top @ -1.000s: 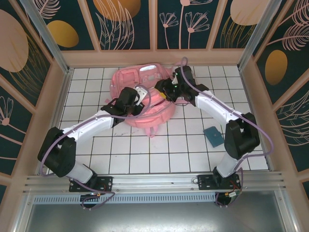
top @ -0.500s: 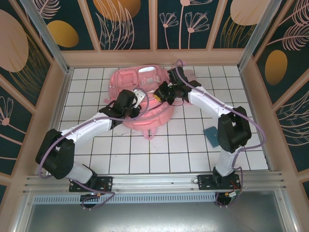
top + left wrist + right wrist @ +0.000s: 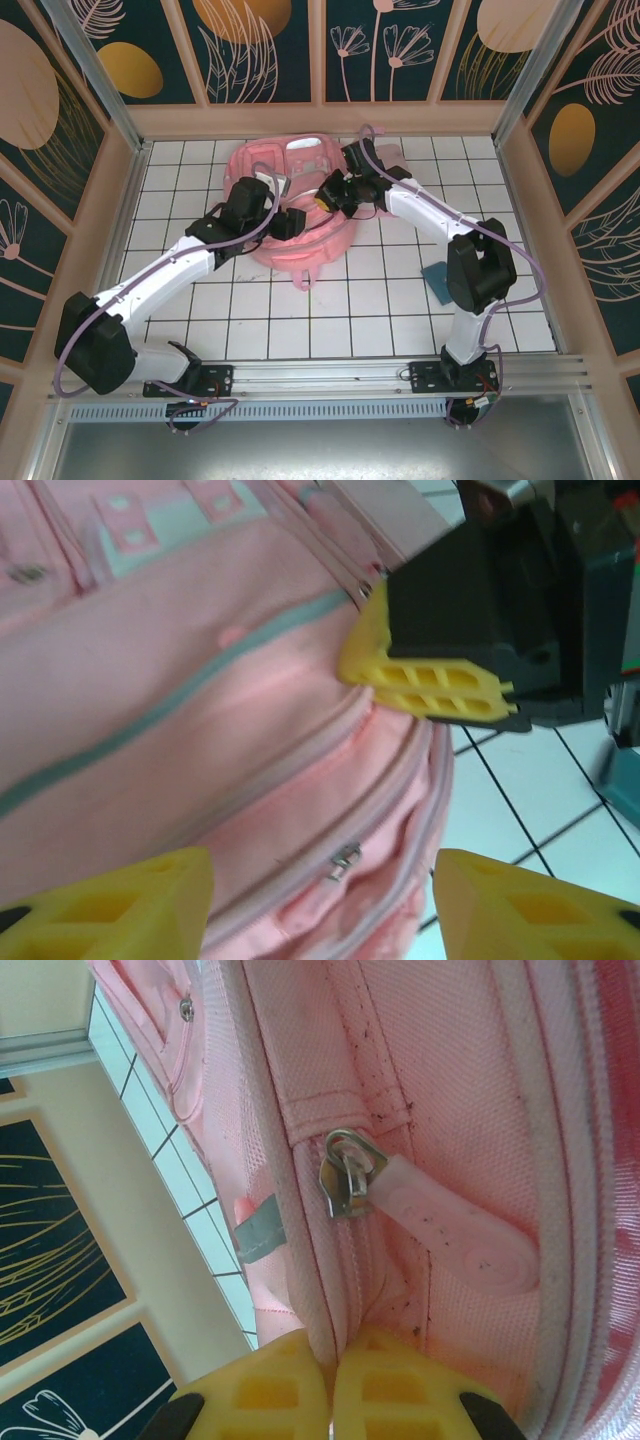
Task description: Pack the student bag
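Top cam first. The floor of the cell is a white tiled tabletop with dark grout lines. It's boxed in by tan-framed dark teal wall panels with pale flowers and orange blobs, and a silver aluminium rail runs along the near edge by the arm bases. The big soft pink fabric backpack lies at the far middle of the tiles, close to the back wall. The left gripper sits over its near part, and the right gripper is just beside it, further back and to the right. A small flat dark blue rectangle lies on the tiles well off to the right; I can't make out what it is. The wrists hide much of the backpack's middle, and I can't read the jaws from up here.

Left wrist cam, a bit blurry. My left gripper has its yellow fingers spread wide and cut off by the bottom edge, with nothing pinched. A small metal zipper pull sits on the pink pocket seam between them, and a pale greenish stripe runs diagonally across the fabric. The right gripper comes in from the upper right, its fingers pressed together at a zipper line.

Right wrist cam. The right gripper is squeezed tight on a fold of pink fabric beside the zipper track. Just above it is a metal zipper slider with a pink rubbery pull tab, which is not in the jaws. How much fabric is caught is hidden by the fingertips.
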`<action>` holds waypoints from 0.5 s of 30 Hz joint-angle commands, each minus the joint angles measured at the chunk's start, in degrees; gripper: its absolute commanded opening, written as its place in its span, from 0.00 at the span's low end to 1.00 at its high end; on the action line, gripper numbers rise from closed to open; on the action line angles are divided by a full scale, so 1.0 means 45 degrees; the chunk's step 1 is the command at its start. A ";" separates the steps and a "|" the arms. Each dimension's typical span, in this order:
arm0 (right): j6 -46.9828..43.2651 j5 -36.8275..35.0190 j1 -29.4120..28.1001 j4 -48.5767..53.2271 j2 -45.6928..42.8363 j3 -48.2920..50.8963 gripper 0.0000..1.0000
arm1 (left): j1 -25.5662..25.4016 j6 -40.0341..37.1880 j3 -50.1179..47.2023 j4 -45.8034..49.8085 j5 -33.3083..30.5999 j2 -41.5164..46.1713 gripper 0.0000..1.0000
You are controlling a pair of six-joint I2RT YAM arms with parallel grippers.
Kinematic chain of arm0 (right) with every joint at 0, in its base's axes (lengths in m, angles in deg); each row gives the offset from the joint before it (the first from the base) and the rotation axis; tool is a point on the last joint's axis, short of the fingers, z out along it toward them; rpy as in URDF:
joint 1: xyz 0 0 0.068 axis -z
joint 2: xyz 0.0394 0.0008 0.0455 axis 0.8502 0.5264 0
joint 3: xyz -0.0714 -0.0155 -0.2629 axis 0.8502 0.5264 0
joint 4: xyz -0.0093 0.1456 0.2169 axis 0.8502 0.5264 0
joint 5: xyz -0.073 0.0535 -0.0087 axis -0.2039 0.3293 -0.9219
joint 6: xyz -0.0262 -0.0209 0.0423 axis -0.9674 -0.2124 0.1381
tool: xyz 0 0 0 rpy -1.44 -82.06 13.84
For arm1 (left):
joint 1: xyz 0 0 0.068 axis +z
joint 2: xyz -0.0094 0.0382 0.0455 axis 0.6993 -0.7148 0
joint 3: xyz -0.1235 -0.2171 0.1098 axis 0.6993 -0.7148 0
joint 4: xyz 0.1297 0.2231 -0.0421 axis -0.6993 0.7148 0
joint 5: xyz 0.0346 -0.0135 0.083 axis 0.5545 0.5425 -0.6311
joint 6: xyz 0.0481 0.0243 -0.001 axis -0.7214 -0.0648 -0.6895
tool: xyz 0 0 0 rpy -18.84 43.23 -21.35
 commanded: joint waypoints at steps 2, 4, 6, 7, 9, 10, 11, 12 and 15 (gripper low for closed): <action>0.0129 0.0396 -0.0153 -0.0931 0.0091 -0.0709 0.00 | -0.0172 0.1537 0.0106 0.1125 0.0931 -0.0832 0.53; 0.0111 0.0397 -0.0148 -0.0917 0.0092 -0.0712 0.00 | -0.0219 0.1751 0.0183 0.1463 0.0905 -0.1349 0.47; 0.0090 0.0397 -0.0158 -0.0894 0.0072 -0.0719 0.00 | -0.0298 0.1850 0.0223 0.1601 0.1043 -0.1715 0.45; 0.0090 0.0401 -0.0149 -0.0892 0.0076 -0.0700 0.00 | -0.0324 0.1896 0.0223 0.1647 0.1017 -0.1872 0.45; 0.0088 0.0436 -0.0150 -0.0912 0.0068 -0.0699 0.00 | -0.0327 0.2074 0.0260 0.1745 0.0785 -0.2096 0.45; 0.0085 0.0443 -0.0158 -0.0912 0.0081 -0.0699 0.00 | -0.0328 0.2104 0.0311 0.1777 0.0629 -0.2223 0.46; 0.0072 0.0436 -0.0153 -0.0931 0.0068 -0.0699 0.00 | -0.0327 0.2203 0.0330 0.1796 0.0422 -0.2341 0.47; 0.0070 0.0455 -0.0173 -0.0960 0.0051 -0.0684 0.00 | -0.0330 0.2303 0.0360 0.1796 0.0205 -0.2438 0.47; 0.0066 0.0512 -0.0205 -0.0993 0.0033 -0.0680 0.00 | -0.0337 0.2493 0.0409 0.1616 -0.0259 -0.2747 0.51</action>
